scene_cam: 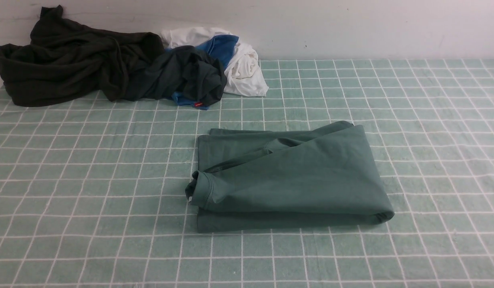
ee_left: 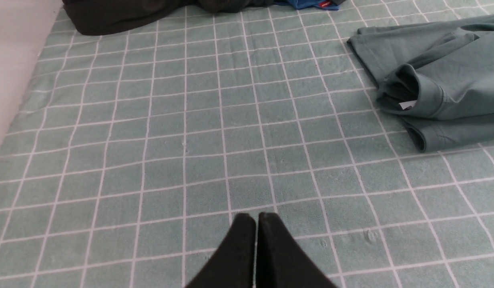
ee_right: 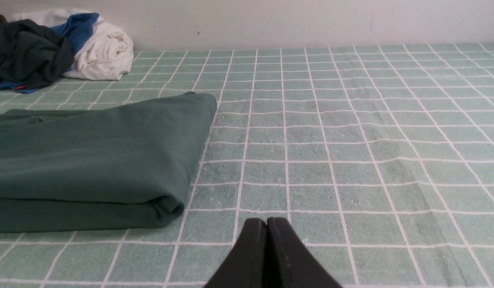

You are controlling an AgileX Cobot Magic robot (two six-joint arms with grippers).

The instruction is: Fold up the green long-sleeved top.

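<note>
The green top (scene_cam: 287, 180) lies folded in a compact block at the middle of the checked cloth (scene_cam: 91, 200), bare cloth on every side. Both the left gripper (ee_left: 256, 218) and right gripper (ee_right: 266, 222) are pressed closed, empty, apart from it.

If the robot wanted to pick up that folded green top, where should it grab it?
Probably the thick rounded fold of the green top at its near right corner, coming in from the robot's right. The layers there join in one closed roll, so they should lift together. The opposite end has a loose cuff and separate edges, likelier to fall open. Both grippers are shut, clear of it.
</note>
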